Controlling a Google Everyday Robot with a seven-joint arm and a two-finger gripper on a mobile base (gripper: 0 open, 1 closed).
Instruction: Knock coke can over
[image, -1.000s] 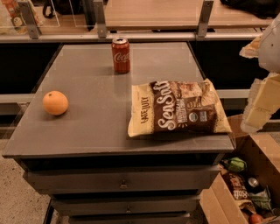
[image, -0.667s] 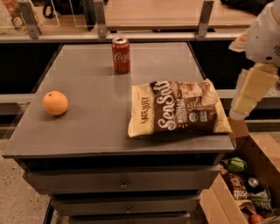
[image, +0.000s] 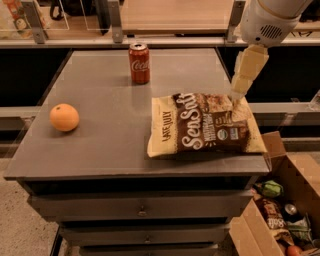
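Note:
The red coke can (image: 139, 63) stands upright at the back middle of the grey table (image: 100, 140). My gripper (image: 234, 100) hangs from the white arm at the upper right, over the right part of the brown-and-cream chip bag (image: 202, 125), well to the right of the can and not touching it.
An orange (image: 64, 117) lies near the table's left edge. The chip bag lies flat on the front right of the table. A cardboard box (image: 280, 200) with cans and packets stands on the floor at the lower right. A metal rail (image: 150, 42) runs behind the table.
The arm and gripper have moved left, from beyond the table's right edge to over the chip bag's right side. The can, orange and bag have not moved.

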